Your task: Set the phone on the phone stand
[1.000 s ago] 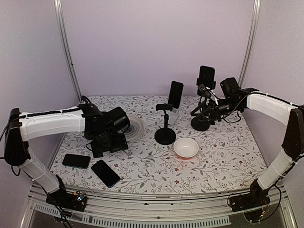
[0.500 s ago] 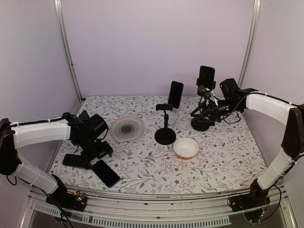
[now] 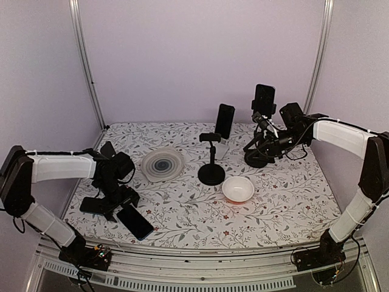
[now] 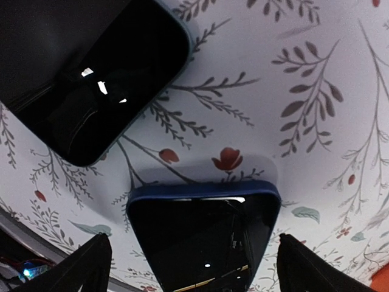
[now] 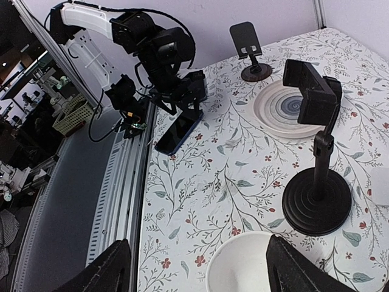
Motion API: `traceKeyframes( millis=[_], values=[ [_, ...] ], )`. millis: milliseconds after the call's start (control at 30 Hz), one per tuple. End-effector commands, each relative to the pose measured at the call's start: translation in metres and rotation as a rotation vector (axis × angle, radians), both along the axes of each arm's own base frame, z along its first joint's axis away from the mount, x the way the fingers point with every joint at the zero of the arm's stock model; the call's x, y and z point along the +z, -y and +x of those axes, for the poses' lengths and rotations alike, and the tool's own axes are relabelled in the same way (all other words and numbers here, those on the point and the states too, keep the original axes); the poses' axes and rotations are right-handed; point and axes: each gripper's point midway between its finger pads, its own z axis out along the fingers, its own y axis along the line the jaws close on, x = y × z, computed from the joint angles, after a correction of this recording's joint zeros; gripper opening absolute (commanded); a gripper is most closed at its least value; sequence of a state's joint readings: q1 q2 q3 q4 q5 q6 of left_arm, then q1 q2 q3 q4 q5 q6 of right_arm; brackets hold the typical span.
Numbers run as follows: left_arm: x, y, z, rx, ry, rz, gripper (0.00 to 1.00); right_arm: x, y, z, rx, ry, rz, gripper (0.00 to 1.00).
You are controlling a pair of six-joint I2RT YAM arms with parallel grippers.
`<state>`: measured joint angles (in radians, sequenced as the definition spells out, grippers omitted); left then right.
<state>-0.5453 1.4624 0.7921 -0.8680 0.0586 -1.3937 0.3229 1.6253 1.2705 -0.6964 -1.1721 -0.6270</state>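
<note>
Top external view: the left gripper hangs low near the 8 o'clock edge of the table, over two phones lying flat. A dark phone lies at its 9 o'clock and the blue-cased phone at its 4 o'clock. The phone stand rises at the table's centre, well apart from both, with a plate at its 9 o'clock and a white bowl at its 4 o'clock. The right gripper sits at 2 o'clock beside a second stand that carries a phone on top. Left wrist view: the blue-cased phone fills the lower middle, one short end toward 12 o'clock, and the dark phone lies at 10 o'clock, a strip of flowered cloth between them. The left fingers stand wide apart in the two lower corners, flanking the blue-cased phone; whether they touch it I cannot tell. Right wrist view: the right fingers are likewise spread, clamped on nothing, the bowl below between them. The phone stand is at 3 o'clock, the plate beyond it, and a small stand at 1 o'clock.
</note>
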Motion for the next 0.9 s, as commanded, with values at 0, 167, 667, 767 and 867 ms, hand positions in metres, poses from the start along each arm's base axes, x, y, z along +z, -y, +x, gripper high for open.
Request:
traceKeyframes(
  millis=[0,167,667,767,867],
  values=[
    [-0.015,-0.003,-0.004,-0.03,-0.054,-0.001,0.95,0.001,-0.004,-0.004,0.03,-0.019,0.018,0.79],
    [-0.021,0.0,0.002,-0.042,-0.056,0.0,0.84,0.001,-0.003,-0.005,0.035,-0.022,0.02,0.79],
    [0.002,0.042,0.056,-0.185,0.113,-0.052,0.54,0.015,-0.002,0.004,-0.023,0.021,-0.015,0.78],
    [0.015,0.058,0.065,-0.222,0.164,-0.06,0.25,0.024,-0.001,0.007,-0.039,0.035,-0.018,0.78],
    [0.022,0.069,0.068,-0.254,0.2,-0.054,0.0,0.032,-0.002,0.009,-0.049,0.041,-0.019,0.78]
  ],
)
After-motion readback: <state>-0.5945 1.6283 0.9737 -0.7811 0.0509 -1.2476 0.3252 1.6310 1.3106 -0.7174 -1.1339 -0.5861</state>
